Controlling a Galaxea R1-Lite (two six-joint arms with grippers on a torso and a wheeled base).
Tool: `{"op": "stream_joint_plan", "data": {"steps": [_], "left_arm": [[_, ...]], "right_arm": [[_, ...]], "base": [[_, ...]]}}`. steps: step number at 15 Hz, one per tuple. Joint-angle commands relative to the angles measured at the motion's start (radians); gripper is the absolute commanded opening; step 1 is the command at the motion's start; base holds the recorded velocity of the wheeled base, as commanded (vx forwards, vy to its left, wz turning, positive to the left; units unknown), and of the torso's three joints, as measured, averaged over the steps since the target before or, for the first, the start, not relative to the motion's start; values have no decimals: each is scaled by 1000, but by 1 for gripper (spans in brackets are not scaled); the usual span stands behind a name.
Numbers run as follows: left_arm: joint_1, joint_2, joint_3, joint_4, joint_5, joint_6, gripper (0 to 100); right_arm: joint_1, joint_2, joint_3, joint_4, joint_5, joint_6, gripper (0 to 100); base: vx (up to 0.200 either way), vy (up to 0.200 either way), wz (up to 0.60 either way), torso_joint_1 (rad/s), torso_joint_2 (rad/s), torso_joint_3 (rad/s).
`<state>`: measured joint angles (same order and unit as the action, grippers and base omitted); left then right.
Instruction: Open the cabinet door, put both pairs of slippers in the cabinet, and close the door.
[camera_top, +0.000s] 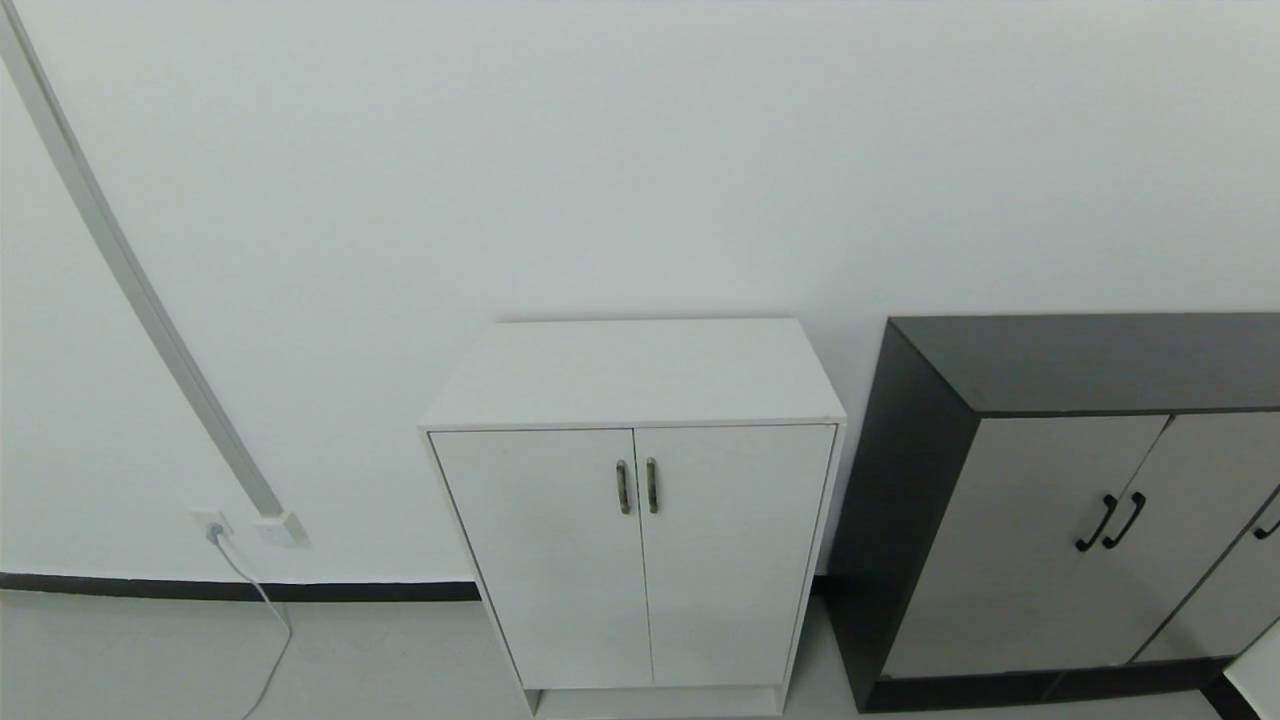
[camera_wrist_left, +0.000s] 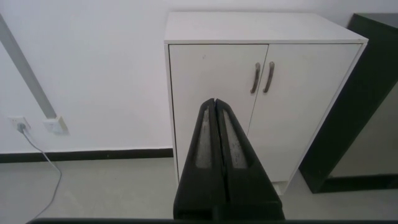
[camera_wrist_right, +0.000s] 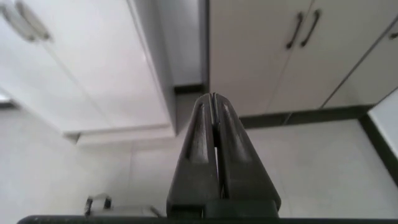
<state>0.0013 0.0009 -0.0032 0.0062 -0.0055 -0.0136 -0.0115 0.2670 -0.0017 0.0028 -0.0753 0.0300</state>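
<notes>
Facing the wall (camera_top: 600, 150): plain white, it takes up most of the scene, with pale floor (camera_top: 380, 660) at 6 o'clock below it. Dark cabinet (camera_top: 1080, 360), black top and side, grey doors, stands against the wall at 3 o'clock of the white cabinet (camera_top: 630, 375), just beside it with a narrow gap between. The white cabinet sits at centre, low, back to the wall, top bare. Both its doors are closed: left door (camera_top: 545, 560) and right door (camera_top: 735, 550) meet flush at the middle seam. A grey conduit (camera_top: 130, 280) runs slantwise down the wall from 11 o'clock towards 8 o'clock. A black baseboard (camera_top: 240, 590) lines the wall foot at 9 o'clock of the white cabinet. A grey cable (camera_top: 265, 620) drops from the wall down to the floor. Left gripper (camera_wrist_left: 215, 106) is held in front of the white cabinet, well apart from it, fingers pressed together on nothing. Right gripper (camera_wrist_right: 214, 98) hangs above the floor before the gap between the two cabinets, fingers likewise closed together and empty. Two upright metal handles (camera_top: 637, 487) flank the white cabinet's seam near the door tops, untouched. The dark cabinet carries black handles (camera_top: 1110, 522). A wall socket (camera_top: 210, 523) sits at the conduit's lower end, the cable plugged in.
</notes>
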Motion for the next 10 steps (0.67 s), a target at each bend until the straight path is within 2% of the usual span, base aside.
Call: {"op": "stream_joint_plan", "data": {"steps": [1, 10], "left_arm": [[0, 1, 0, 0, 1, 0, 0], [0, 1, 0, 0, -1, 3, 0]], "right_arm": [[-39, -112, 0, 0, 0, -9, 0], [-35, -193, 0, -1, 0, -10, 0]], "base": [[0, 0, 0, 0, 0, 0], [0, 0, 0, 0, 0, 0]]}}
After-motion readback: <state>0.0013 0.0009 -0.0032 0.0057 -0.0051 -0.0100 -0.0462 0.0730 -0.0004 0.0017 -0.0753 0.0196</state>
